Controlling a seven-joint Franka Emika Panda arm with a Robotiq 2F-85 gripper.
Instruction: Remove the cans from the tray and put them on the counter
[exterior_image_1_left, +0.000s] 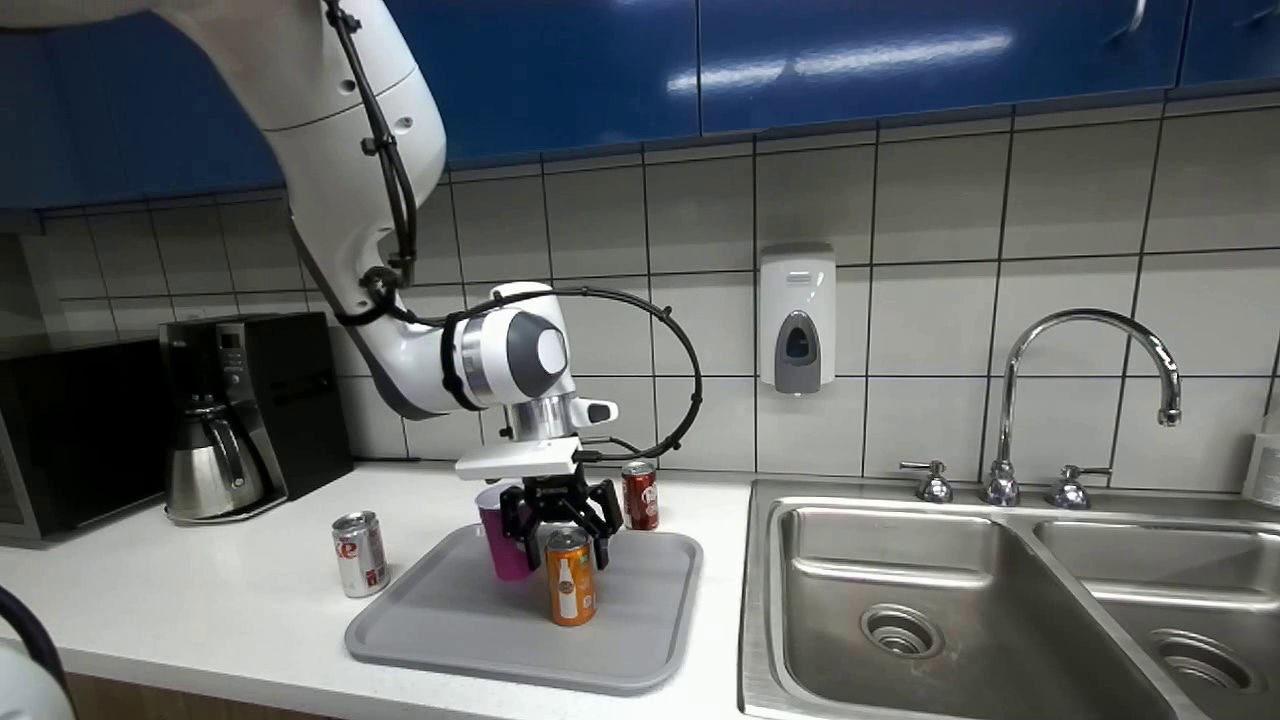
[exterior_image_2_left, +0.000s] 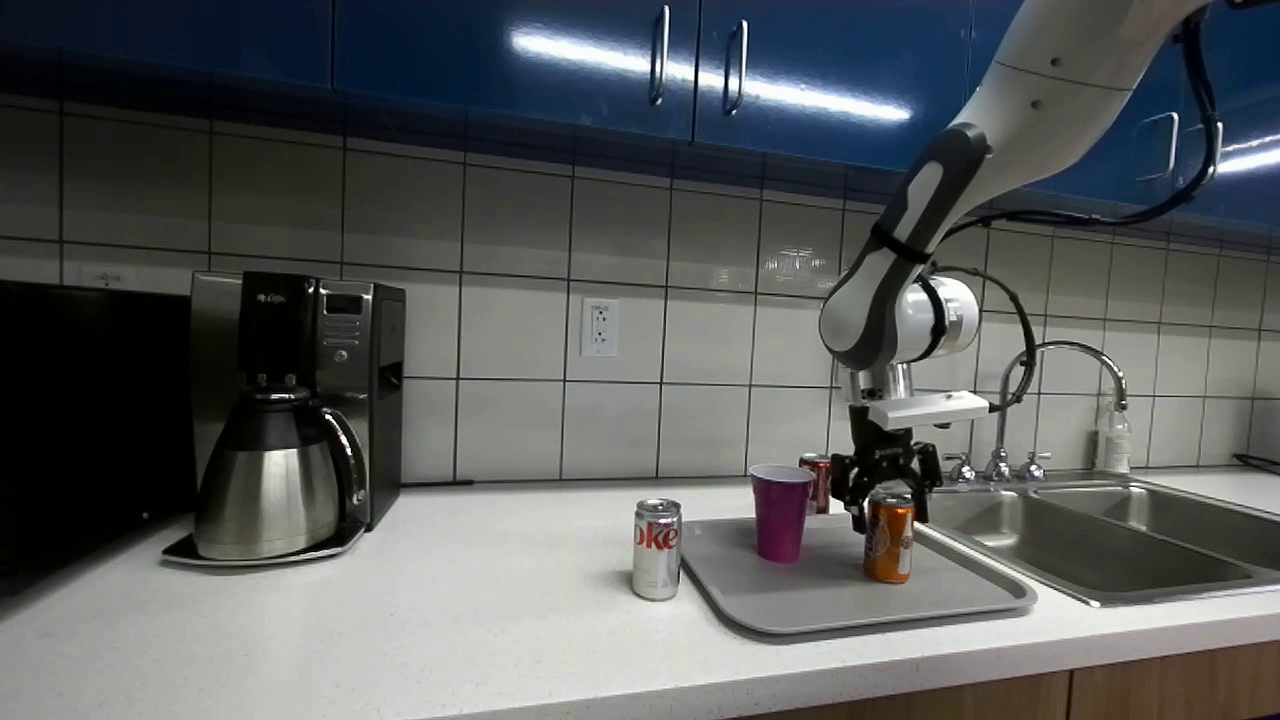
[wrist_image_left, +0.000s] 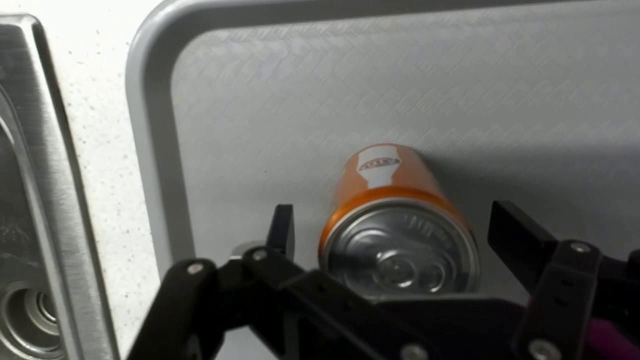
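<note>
While, in an exterior view, the Robotiq gripper (exterior_image_2_left: 890, 515) hangs released, jaws spread, one orange can (exterior_image_2_left: 888, 552) stands upright at its six o'clock, on one grey tray (exterior_image_2_left: 775, 592) with one magenta cup (exterior_image_2_left: 782, 516). White counter (exterior_image_2_left: 470, 600): silver Coke can (exterior_image_2_left: 657, 558), one, tray's nine o'clock; dark-red can (exterior_image_2_left: 821, 486), one, tray's twelve.

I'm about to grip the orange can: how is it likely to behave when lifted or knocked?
The orange can may be slick, since its surface looks smooth and shiny. Standing upright and taller than wide on the grey tray, it could tip if knocked high, then probably roll on its round side. Whether it's full, and so heavy, I can't tell.
</note>
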